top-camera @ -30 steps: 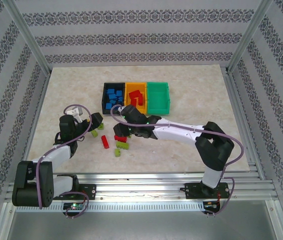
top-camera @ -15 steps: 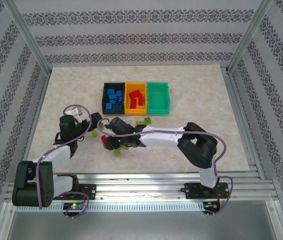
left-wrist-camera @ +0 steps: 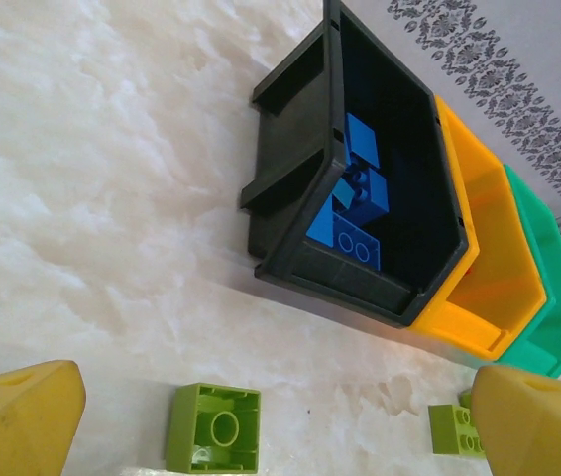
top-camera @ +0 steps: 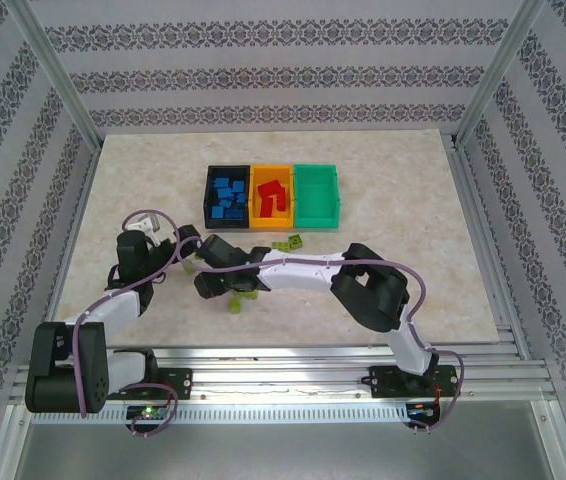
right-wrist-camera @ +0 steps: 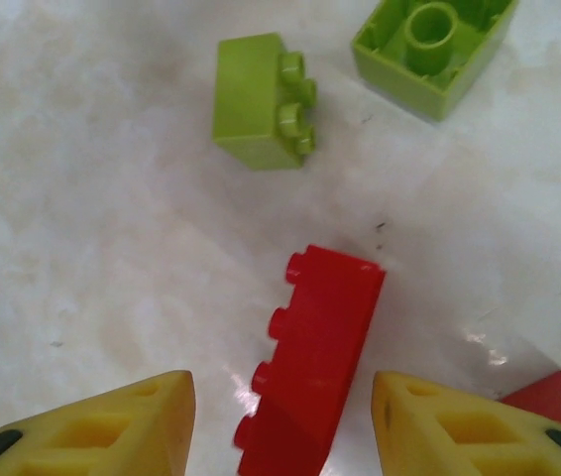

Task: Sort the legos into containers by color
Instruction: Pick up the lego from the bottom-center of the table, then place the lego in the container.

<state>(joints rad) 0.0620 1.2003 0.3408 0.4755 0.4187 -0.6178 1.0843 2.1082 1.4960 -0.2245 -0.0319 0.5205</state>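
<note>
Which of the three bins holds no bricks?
The green bin, rightmost in the row; the black bin holds blue bricks, the orange bin red bricks.

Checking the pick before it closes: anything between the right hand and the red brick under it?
Nothing visible. The red brick lies between the open fingers of the right hand, gap on each side. Two green bricks sit beyond it, apart; another red piece lies just outside one finger.
</note>
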